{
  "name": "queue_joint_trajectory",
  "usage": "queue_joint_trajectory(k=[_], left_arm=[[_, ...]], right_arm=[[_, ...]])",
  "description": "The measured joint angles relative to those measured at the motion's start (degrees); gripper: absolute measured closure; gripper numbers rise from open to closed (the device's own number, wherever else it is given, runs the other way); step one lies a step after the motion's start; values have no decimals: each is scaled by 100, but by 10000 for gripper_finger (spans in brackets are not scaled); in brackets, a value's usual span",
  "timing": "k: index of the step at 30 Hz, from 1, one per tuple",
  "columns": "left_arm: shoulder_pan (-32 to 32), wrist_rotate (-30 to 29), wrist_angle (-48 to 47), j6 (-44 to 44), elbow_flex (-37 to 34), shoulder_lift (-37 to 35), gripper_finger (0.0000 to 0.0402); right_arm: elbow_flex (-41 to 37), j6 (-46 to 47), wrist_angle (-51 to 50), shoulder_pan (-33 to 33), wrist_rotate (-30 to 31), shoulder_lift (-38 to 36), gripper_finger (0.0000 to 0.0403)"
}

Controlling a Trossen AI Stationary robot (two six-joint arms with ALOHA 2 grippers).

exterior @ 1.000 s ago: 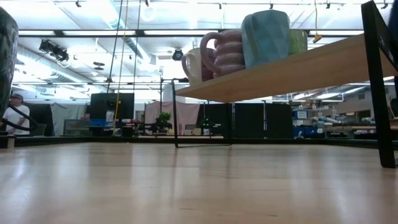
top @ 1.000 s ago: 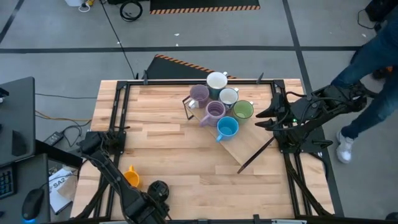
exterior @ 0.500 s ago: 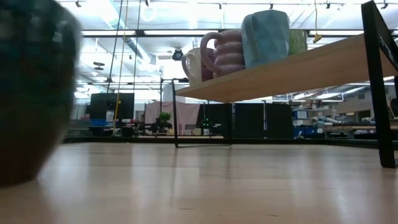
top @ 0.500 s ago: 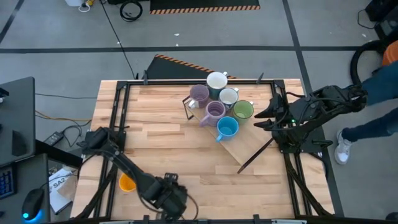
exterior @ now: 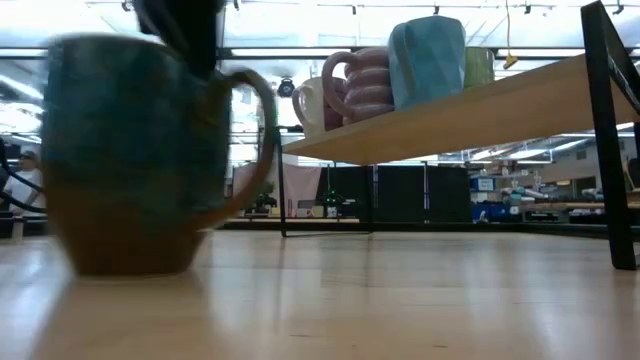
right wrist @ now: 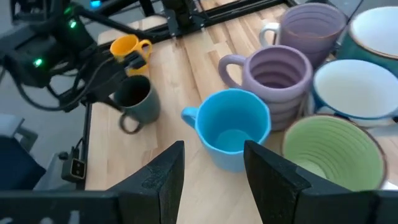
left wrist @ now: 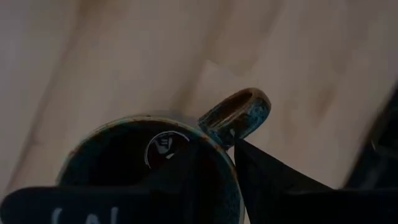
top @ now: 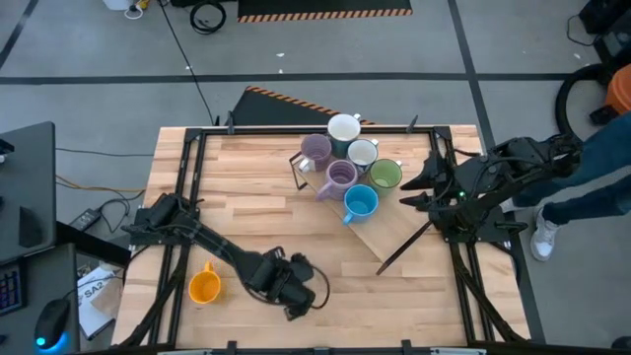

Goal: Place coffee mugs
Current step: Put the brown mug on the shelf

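Wooden table (top: 246, 197) seen from above: six coffee mugs, two lavender, two white, one green and one blue mug (top: 360, 202), cluster on a raised shelf (top: 394, 237) at the far side. An orange mug (top: 204, 286) waits near the front left edge. The left gripper (top: 296, 293) is clamped on a dark mug's rim. The right gripper (top: 414, 187) rests open beside the shelf.

Low view: dark mug (exterior: 130, 160) looks blurred, just above or on the table.

Left wrist view: one finger inside the rim.

Right wrist view: open fingers (right wrist: 161, 177) face the cluster. Two mugs seem unplaced.
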Motion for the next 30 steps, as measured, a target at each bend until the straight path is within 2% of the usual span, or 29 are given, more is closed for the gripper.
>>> queue_joint_trajectory(k=[4, 9, 16, 20, 24, 30], left_arm=[[260, -109, 57, -67, 0, 0, 292], [416, -121, 178, 258, 0, -47, 292], [430, -241, 488, 528, 0, -129, 292], [415, -2, 536, 671, 0, -199, 292], [413, 304, 438, 343, 0, -303, 289], [341, 654, 331, 93, 0, -345, 261]], right_arm=[[-41, -190, 263, 37, -153, 265, 231], [-470, -444, 1309, 183, -565, 454, 231], [-919, -457, 1829, 416, -597, 599, 231], [-964, -461, 1838, 541, -604, 655, 231], [-966, -461, 1807, 632, -543, 660, 231], [-966, -492, 1766, 686, -454, 660, 231]])
